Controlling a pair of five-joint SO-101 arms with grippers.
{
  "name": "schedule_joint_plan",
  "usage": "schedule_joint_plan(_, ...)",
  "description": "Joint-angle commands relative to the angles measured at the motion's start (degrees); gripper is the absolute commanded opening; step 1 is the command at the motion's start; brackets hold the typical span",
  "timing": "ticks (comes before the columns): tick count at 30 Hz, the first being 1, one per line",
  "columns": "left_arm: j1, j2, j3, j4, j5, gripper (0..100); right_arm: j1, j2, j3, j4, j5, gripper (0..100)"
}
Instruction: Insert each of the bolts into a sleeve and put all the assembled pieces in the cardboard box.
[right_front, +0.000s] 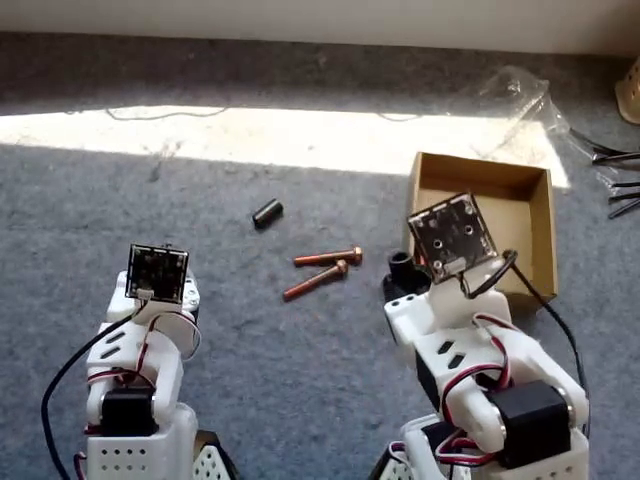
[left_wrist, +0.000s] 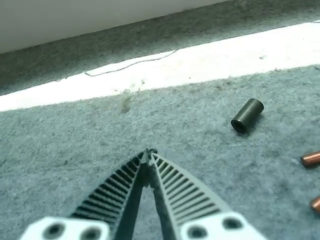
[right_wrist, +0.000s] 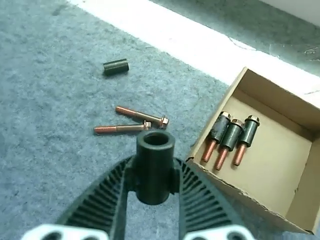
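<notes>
My right gripper (right_wrist: 151, 182) is shut on a black sleeve (right_wrist: 154, 162), held upright with its open end up; from above the same sleeve (right_front: 402, 265) sits just left of the cardboard box (right_front: 540, 215). Two copper bolts (right_front: 322, 270) lie side by side on the grey carpet mid-table, and they show beyond the held sleeve as bolts (right_wrist: 131, 120). A second black sleeve (right_front: 267, 213) lies on its side farther back. Three assembled pieces (right_wrist: 231, 137) lie in the box (right_wrist: 300, 110). My left gripper (left_wrist: 149, 154) is shut and empty, with the loose sleeve (left_wrist: 247, 115) off to its side.
A bright sunlit strip (right_front: 250, 135) crosses the carpet behind the parts. Crumpled clear plastic (right_front: 515, 95) lies behind the box, and dark cables (right_front: 618, 185) lie at the far right edge. A thin wire (left_wrist: 130, 64) runs along the lit strip.
</notes>
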Motion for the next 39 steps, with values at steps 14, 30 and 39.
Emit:
schedule_joint_plan(14,1.3,-0.6,-3.4,4.0,-4.1,1,9.4,-13.7,31.0,-24.9,-0.5,0.4)
schedule_joint_plan(30,9.9,13.6,-19.8,12.6,-8.1,1,9.4,-34.3,46.6,-29.1,-5.3,0.4)
schedule_joint_plan(39,20.6,39.3,-35.1,12.9,-8.1,1,13.5,-35.0,47.6,-29.4,-9.5,0.4)
